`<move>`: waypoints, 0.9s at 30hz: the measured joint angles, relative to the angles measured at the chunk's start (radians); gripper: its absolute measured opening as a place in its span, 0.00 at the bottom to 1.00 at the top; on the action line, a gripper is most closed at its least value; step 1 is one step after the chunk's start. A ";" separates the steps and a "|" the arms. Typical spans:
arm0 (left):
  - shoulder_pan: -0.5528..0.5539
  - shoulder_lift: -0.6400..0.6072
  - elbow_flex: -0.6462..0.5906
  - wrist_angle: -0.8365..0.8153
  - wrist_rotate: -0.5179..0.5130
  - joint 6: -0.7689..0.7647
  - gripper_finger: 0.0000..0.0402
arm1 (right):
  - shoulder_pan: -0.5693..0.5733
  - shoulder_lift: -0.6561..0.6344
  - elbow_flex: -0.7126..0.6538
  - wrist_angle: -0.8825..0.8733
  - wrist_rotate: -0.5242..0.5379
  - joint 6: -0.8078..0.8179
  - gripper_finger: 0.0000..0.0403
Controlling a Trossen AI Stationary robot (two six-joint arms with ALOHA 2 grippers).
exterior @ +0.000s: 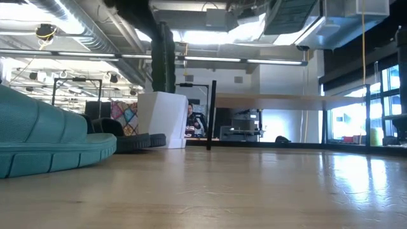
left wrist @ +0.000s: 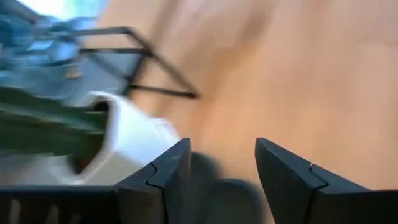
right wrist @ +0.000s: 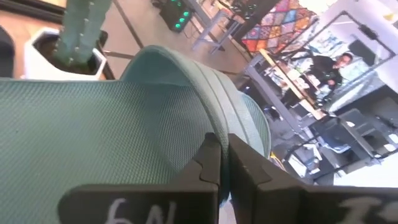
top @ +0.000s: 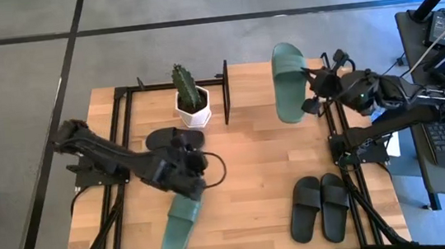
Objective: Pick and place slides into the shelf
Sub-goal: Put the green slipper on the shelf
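Note:
My right gripper (top: 313, 100) is shut on a sage-green slide (top: 288, 80) at the table's far right, by the shelf, whose black post (top: 227, 103) and light top board (exterior: 273, 98) show. My left gripper (top: 187, 163) is open over the near end of a black slide (top: 170, 138) at the table's left middle. In the left wrist view the fingers (left wrist: 217, 180) stand on either side of a dark blur; whether they touch it I cannot tell. The second green slide (top: 182, 224) lies sole down on the table near the front edge. A black pair (top: 318, 206) lies at the near right. My right gripper pinches the green slide's strap at its right side between its two shut fingers. The fingers come level from the table's right side, across the slide. The slide lies about level, its toe toward the far edge; whether it rests on the shelf board I cannot tell.
A cactus in a white pot (top: 191, 101) stands at the far middle, just beyond the black slide. Black metal frames (top: 121, 102) run along the table's left and right sides (top: 346, 153). Bare wood lies in the table's middle (top: 260, 170).

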 joint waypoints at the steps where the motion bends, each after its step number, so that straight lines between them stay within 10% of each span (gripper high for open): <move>1: 0.000 -0.036 -0.053 0.093 0.047 0.049 0.43 | -0.009 0.000 0.000 0.000 -0.020 -0.001 0.03; 10: 0.044 -0.280 -0.441 0.724 0.321 0.330 0.43 | -0.095 0.010 -0.068 0.134 -0.126 -0.062 0.03; 27: 0.059 -0.340 -0.575 0.816 0.337 0.322 0.43 | -0.367 -0.056 -0.277 0.330 -0.329 -0.143 0.03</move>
